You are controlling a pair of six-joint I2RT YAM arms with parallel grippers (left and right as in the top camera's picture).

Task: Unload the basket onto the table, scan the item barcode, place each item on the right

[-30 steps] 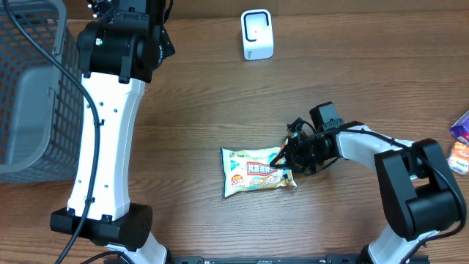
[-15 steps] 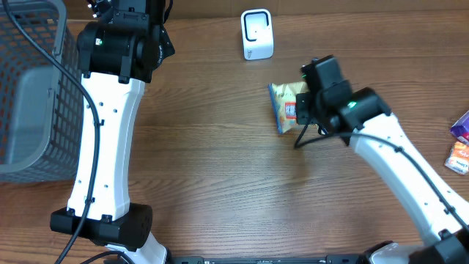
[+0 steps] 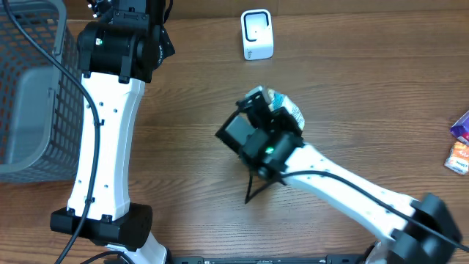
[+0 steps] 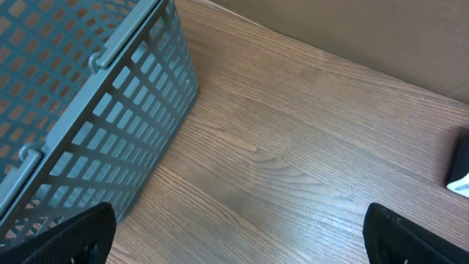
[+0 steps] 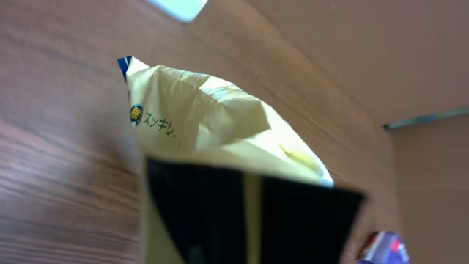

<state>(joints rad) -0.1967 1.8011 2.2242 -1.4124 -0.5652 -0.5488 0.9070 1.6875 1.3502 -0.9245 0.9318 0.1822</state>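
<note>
Packet [image 3: 286, 106]: yellow snack bag with Japanese print, held off the table [image 3: 352, 81] near the middle of the scene, on the near side of the scanner [image 3: 257, 34] and apart from it; one end is clamped by the right gripper [image 5: 253, 213], whose dark fingers [image 5: 192, 213] are closed on the bag at either side of a seam. Left gripper [image 4: 242, 238]: spread wide, nothing held between its fingers [image 4: 73, 233]; placed at the far left, beside the basket [image 4: 95, 110]. Basket: grey mesh, set at the left edge of the table. Small packs [image 3: 458, 155]: two, laid at the right edge; print too small to be read.
</note>
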